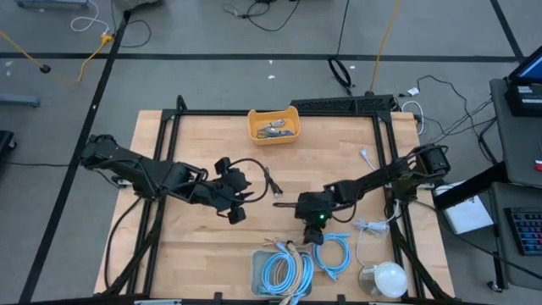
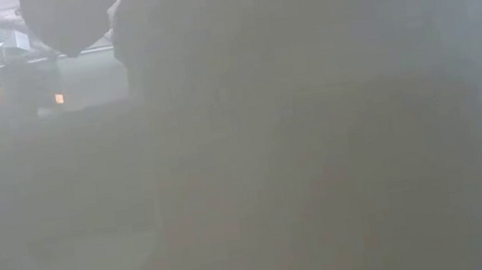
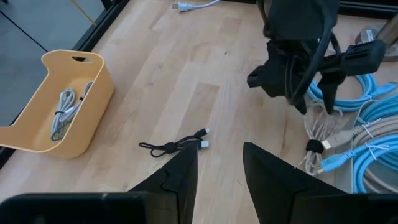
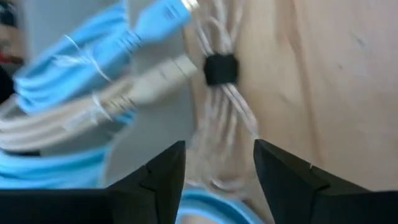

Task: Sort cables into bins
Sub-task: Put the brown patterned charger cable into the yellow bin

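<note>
My left gripper (image 1: 236, 200) (image 3: 219, 167) is open, hovering just short of a short thin black cable (image 1: 271, 182) (image 3: 176, 145) that lies flat on the wood. My right gripper (image 1: 314, 230) (image 4: 219, 163) is open, pointing down over a thin pale-grey cable bundle tied with a black band (image 4: 220, 68) (image 3: 317, 145). The bundle lies at the far rim of the pale grey bin (image 1: 257, 273), which holds coiled light-blue cables (image 1: 284, 273) and a beige one (image 4: 74, 115). Another light-blue coil (image 1: 332, 254) lies on the table. The orange-yellow bin (image 1: 273, 125) (image 3: 93, 93) holds thin grey cables.
A round white dome (image 1: 386, 278) sits at the near right corner, with a loose white cord (image 1: 371, 227) beside it. A white plug (image 1: 366, 156) lies near the right frame rail. Black frame rails border the table. The low view is fogged and shows nothing usable.
</note>
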You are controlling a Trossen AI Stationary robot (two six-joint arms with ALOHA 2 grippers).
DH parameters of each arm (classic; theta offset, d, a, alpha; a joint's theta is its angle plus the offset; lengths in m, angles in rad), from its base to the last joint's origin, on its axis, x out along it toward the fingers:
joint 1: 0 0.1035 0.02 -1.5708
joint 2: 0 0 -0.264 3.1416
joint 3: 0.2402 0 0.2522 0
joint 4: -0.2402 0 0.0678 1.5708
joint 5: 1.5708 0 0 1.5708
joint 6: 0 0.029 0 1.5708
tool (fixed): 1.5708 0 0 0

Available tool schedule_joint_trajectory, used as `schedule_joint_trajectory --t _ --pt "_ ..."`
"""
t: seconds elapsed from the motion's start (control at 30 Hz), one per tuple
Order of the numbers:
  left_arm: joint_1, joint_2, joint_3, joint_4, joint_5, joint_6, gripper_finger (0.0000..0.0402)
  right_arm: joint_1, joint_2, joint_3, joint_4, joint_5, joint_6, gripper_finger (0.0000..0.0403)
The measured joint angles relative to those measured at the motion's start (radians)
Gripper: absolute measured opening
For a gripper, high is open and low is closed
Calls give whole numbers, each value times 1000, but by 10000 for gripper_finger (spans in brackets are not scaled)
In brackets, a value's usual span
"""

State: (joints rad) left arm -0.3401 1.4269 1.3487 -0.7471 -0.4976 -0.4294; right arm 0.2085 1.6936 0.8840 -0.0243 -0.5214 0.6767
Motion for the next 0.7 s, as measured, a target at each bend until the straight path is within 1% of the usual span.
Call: schedule_joint_trajectory --t 0.1,0.2,0.37,0.53,0.7 --pt "0 0 0 -3 0 0 131 -19 0 30 -118 2 -66 188" --pt "4 0 0 -9 0 0 131 -48 0 58 -188 25 -107 188" --pt "5 0 0 -27 -1 1 131 -85 0 91 -191 0 -97 191" --pt "5 0 0 -48 -1 0 131 -89 0 111 -224 -31 -98 191" --pt "5 0 0 -60 -2 0 131 -84 0 111 -253 -35 -92 186"
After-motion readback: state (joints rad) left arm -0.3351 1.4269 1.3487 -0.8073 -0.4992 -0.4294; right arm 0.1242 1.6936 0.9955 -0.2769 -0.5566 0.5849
